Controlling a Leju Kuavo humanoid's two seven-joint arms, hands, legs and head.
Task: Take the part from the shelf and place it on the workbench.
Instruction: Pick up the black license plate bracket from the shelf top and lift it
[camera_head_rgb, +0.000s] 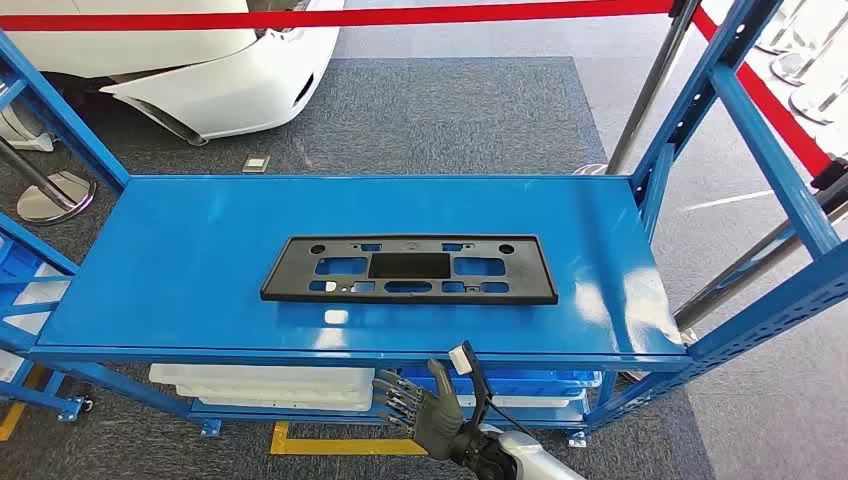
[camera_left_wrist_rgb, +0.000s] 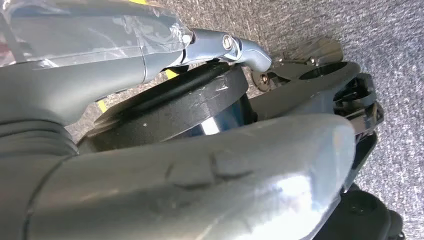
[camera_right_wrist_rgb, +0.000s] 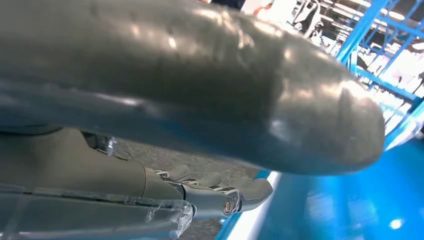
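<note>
The part is a flat black rectangular frame with several cut-outs. It lies flat in the middle of the blue shelf top in the head view. My right hand is below the shelf's front edge, just right of centre, fingers spread and holding nothing, well short of the part. In the right wrist view its thumb and fingers reach out beside the shiny blue shelf surface. The left wrist view has my left hand over grey carpet, its thumb and a finger stretched out, nothing in it.
Blue uprights frame the shelf's right end and another its left. White bins and blue bins sit on the lower level. Behind are a white car bumper, red barrier tape and a stanchion base.
</note>
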